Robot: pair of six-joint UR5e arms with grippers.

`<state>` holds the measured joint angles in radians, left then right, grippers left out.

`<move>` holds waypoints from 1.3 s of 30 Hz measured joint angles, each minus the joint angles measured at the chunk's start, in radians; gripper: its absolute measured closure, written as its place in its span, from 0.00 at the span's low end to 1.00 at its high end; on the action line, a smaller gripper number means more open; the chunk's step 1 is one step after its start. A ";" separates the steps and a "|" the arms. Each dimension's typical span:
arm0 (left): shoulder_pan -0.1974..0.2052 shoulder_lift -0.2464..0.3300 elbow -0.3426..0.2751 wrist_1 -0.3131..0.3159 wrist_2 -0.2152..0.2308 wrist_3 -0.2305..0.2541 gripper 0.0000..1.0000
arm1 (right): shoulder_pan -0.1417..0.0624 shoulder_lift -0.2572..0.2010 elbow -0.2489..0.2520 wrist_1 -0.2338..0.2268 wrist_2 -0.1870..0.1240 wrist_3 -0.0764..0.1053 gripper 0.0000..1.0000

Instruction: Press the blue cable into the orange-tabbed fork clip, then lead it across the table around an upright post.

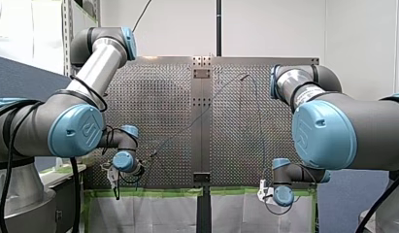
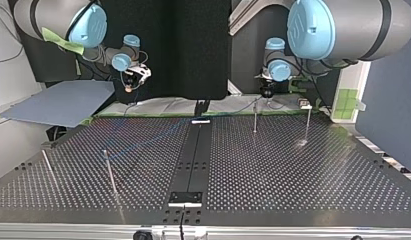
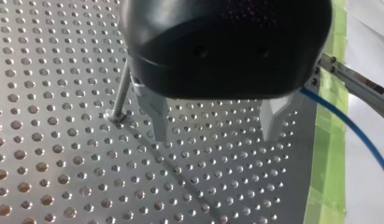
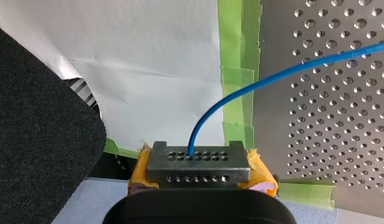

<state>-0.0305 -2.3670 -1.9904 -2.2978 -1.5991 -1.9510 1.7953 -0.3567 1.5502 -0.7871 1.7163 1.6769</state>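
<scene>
The blue cable (image 4: 273,77) comes out from between the yellow pads of my right gripper (image 4: 199,161), which is shut on a grey metal block around it beyond the table's taped edge. In the front view the cable (image 1: 263,145) climbs from my right gripper (image 1: 261,191) to the far edge, then slants back toward my left gripper (image 1: 111,177). My left gripper (image 3: 213,126) hangs open over the perforated plate with nothing between its metal fingers (image 3: 154,116). An upright post (image 3: 119,95) stands just beside one finger. The cable (image 3: 353,126) passes off to the other side, near a thin metal fixture (image 3: 355,83); no orange tab shows.
In the top view, two posts (image 2: 254,117) (image 2: 308,122) stand near my left gripper (image 2: 267,92), and two more (image 2: 110,172) (image 2: 48,167) lean at the view's left. Green tape (image 4: 238,70) and white sheeting (image 4: 147,70) line the table edge. A grey board (image 2: 63,102) lies beside the table.
</scene>
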 joint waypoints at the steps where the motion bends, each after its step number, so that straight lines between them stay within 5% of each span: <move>1: 0.001 0.002 -0.003 0.005 0.001 0.000 0.03 | 0.000 0.000 0.000 0.000 0.000 0.000 1.00; 11: 0.007 0.027 -0.036 0.050 0.010 -0.013 0.03 | 0.001 0.000 0.000 0.000 0.000 0.000 1.00; 21: 0.005 0.043 -0.094 0.114 0.083 -0.015 0.03 | 0.001 0.000 0.000 0.002 0.000 0.000 1.00; 39: -0.008 0.179 -0.188 0.133 0.088 -0.012 0.03 | 0.002 0.000 -0.003 0.005 0.000 0.000 1.00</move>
<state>-0.0382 -2.1881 -2.1785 -2.1651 -1.5115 -1.9625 1.7971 -0.3569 1.5476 -0.7823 1.7167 1.6769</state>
